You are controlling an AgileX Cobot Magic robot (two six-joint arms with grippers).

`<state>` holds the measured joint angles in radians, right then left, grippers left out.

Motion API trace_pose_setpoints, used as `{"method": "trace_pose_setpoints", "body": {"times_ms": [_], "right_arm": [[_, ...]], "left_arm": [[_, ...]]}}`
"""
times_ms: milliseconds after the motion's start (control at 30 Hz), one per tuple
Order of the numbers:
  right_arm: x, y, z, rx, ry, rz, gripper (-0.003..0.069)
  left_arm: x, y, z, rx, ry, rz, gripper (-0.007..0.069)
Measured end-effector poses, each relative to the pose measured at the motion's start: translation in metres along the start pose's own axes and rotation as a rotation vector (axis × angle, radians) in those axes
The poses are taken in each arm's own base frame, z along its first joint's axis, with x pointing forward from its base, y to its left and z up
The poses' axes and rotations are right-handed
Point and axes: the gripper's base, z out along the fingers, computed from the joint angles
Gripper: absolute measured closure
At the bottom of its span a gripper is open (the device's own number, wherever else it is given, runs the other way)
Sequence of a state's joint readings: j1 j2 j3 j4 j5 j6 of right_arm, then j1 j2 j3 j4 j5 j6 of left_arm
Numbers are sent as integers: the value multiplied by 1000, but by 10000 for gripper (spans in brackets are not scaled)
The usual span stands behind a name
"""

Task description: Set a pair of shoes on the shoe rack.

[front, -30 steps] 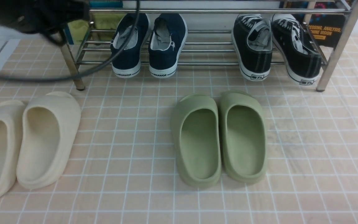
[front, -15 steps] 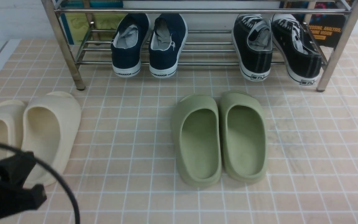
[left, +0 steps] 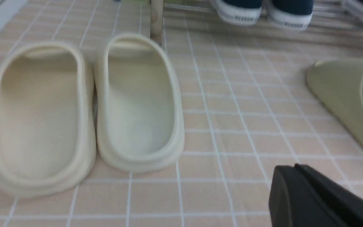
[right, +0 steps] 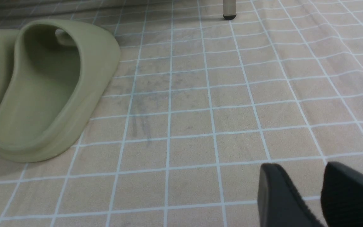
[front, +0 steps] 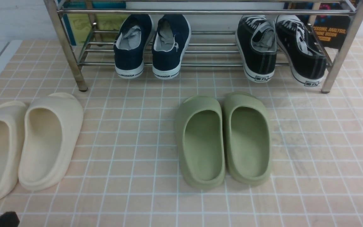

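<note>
Gripper on my left [left: 298, 176] sits clenched and empty at the frame's lower left; the right gripper [right: 307, 186] is spread, holding nothing. Both 2 navy-blue canvas slip-ons [front: 151, 44] stand heels-out on the chrome bar shoe rack [front: 200, 12], upper left, so placement looks finished.

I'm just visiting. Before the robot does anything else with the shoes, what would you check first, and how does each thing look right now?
1. Navy slip-on sneakers on the chrome shoe rack, heels at the front: ok.
2. Pair side by side, upright: ok.
3. Left gripper shut, holding nothing, clear of the cream slippers: ok.
4. Right gripper open and empty over the tiled mat: ok.
5. Sneakers seated firmly on the bars: cannot tell.
</note>
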<state>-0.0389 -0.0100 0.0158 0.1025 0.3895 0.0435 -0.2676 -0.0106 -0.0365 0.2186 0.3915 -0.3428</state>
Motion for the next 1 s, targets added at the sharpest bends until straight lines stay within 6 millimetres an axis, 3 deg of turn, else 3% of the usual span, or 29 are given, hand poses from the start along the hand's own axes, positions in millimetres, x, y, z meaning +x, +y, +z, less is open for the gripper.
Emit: {"method": "trace_pose_setpoints", "body": {"times_ms": [133, 567, 1000], "right_arm": [[0, 0, 0, 0, 0, 0, 415], [0, 0, 0, 0, 0, 0, 415], [0, 0, 0, 0, 0, 0, 415]], "left_arm": [[16, 2, 5, -21, 52, 8, 588], [16, 2, 5, -45, 43, 148, 588], [16, 1, 5, -41, 43, 156, 581]]}}
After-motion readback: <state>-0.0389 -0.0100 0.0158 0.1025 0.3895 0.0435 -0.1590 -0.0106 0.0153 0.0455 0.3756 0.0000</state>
